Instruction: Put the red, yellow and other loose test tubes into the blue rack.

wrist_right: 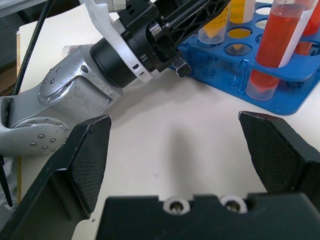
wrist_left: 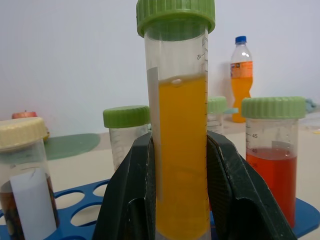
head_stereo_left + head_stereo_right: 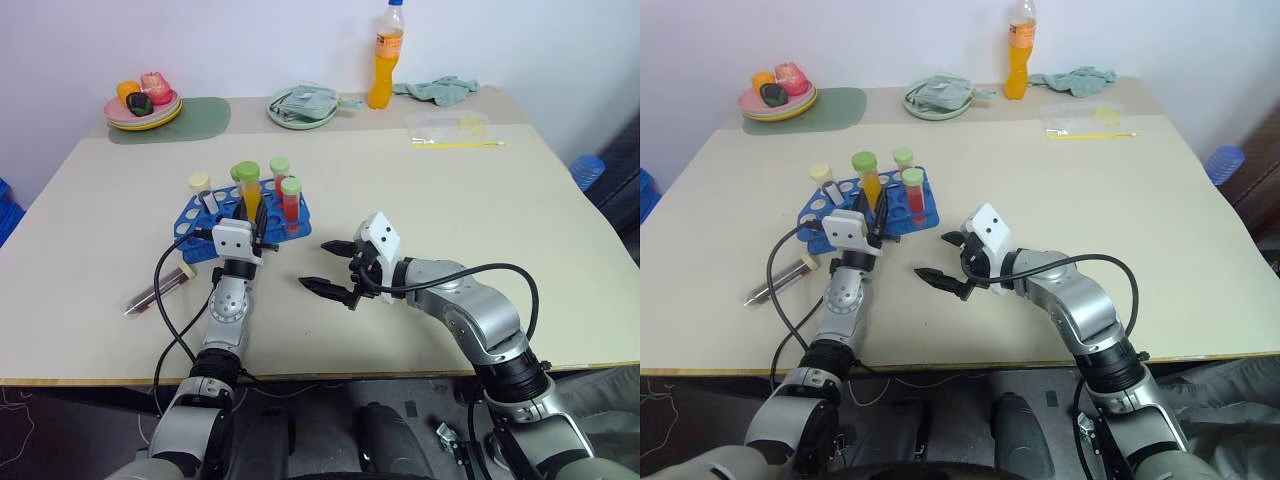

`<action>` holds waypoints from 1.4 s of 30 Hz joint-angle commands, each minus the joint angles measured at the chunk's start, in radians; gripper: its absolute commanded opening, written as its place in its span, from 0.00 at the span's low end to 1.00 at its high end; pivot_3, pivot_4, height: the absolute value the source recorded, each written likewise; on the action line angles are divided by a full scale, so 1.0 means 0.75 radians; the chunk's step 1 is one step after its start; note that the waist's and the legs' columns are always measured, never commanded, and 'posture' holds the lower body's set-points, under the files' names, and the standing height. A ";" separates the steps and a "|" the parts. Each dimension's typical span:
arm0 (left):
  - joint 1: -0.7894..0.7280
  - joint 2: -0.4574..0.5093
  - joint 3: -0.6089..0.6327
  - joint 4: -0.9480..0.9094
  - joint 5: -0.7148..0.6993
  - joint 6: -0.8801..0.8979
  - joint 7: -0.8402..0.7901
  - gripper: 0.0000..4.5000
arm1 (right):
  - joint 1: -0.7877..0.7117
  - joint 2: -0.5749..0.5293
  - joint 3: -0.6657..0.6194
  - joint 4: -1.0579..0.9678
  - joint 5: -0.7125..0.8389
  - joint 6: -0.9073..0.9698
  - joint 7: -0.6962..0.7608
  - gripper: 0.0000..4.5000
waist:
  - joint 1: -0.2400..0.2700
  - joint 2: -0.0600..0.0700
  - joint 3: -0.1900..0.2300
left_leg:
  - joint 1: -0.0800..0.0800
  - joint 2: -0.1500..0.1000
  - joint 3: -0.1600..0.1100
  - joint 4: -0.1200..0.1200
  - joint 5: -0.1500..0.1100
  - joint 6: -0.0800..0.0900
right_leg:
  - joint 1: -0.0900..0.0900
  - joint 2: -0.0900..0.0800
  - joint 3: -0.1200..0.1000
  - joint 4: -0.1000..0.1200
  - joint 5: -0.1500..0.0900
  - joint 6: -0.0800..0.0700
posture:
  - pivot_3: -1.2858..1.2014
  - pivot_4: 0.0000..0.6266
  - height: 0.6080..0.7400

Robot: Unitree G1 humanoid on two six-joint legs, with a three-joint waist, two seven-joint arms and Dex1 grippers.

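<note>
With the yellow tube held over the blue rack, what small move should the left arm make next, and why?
Probably lower it straight down until it seats, then open. The left pincer is shut on the yellow-orange tube, which stands upright at the blue rack but taller than the red tube seated beside it. A dark tube lies loose on the table for later.

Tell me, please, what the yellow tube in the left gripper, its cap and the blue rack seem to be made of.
The yellow tube looks like clear plastic: smooth see-through wall with printed graduation marks, though glass is possible. Its green cap seems matte molded plastic, with fine ribs around the edge. The blue rack appears to be glossy molded plastic, slightly translucent, with highlights along its rim.
</note>
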 commanded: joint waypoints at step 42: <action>0.627 1.005 0.289 -1.978 -0.709 2.386 -0.581 0.17 | -0.003 -0.025 -0.014 -0.064 0.048 -0.012 0.054 1.00 | -0.045 -0.018 0.018 | -0.005 0.004 -0.001 -0.005 -0.001 0.001 | -0.010 0.003 -0.001 0.002 -0.006 -0.008 | 0.52 0.24 1.00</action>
